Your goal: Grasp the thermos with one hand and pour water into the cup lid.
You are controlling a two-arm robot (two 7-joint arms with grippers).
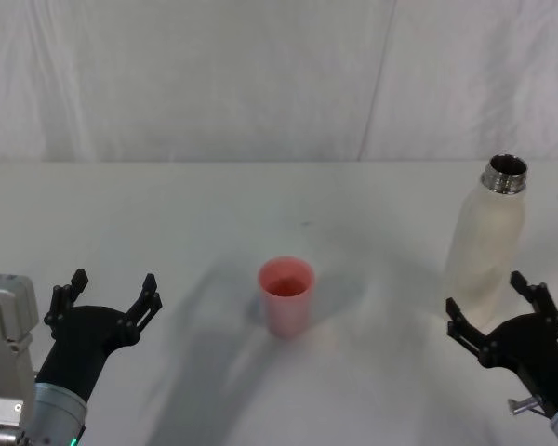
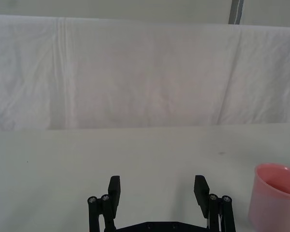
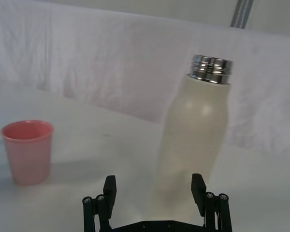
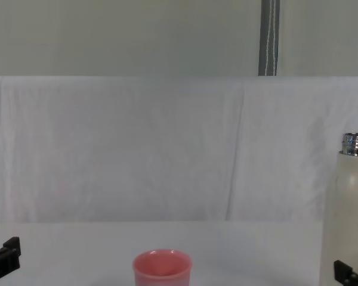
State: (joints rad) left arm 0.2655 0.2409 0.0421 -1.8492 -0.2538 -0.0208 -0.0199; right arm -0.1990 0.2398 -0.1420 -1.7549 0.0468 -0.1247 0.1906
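White table (image 1: 167, 214), creased white cloth backdrop (image 4: 137, 149), grey pole (image 4: 269, 37) behind

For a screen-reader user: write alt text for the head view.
An uncapped cream-white thermos stands upright at the right of a white table, with the right end effector open just in front of its base. A pink cup lid stands mid-table, and the left end effector hovers open at lower left.
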